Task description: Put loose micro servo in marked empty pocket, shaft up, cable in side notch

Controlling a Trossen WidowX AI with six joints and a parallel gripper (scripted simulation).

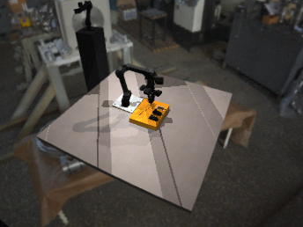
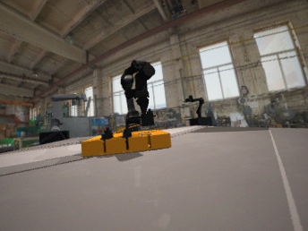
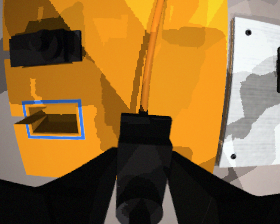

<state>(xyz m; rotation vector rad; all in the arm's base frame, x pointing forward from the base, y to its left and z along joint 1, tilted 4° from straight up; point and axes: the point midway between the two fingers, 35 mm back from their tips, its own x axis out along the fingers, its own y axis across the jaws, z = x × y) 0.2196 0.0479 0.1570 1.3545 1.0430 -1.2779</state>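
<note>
The loose black micro servo (image 3: 145, 130) is between the fingers of my gripper (image 3: 143, 156) (image 1: 151, 99), which is shut on it. A round part at the servo's near end faces the wrist camera. Its orange cable (image 3: 151, 55) runs away over the orange deck (image 3: 192, 75) (image 1: 140, 117) (image 2: 157, 141). The pocket (image 3: 59, 124) is empty, inside a blue outline (image 3: 82, 117), and lies to the left of the held servo in the wrist view. The servo is over the deck, beside the pocket; its underside is hidden, so its exact height cannot be told.
A seated black servo (image 3: 45, 48) (image 1: 157, 112) is beside the pocket. A second seated servo (image 1: 153, 118) (image 2: 106, 133) is farther along the deck. The arm's pale base plate (image 3: 252, 110) (image 1: 119, 104) stands close to the deck's other side.
</note>
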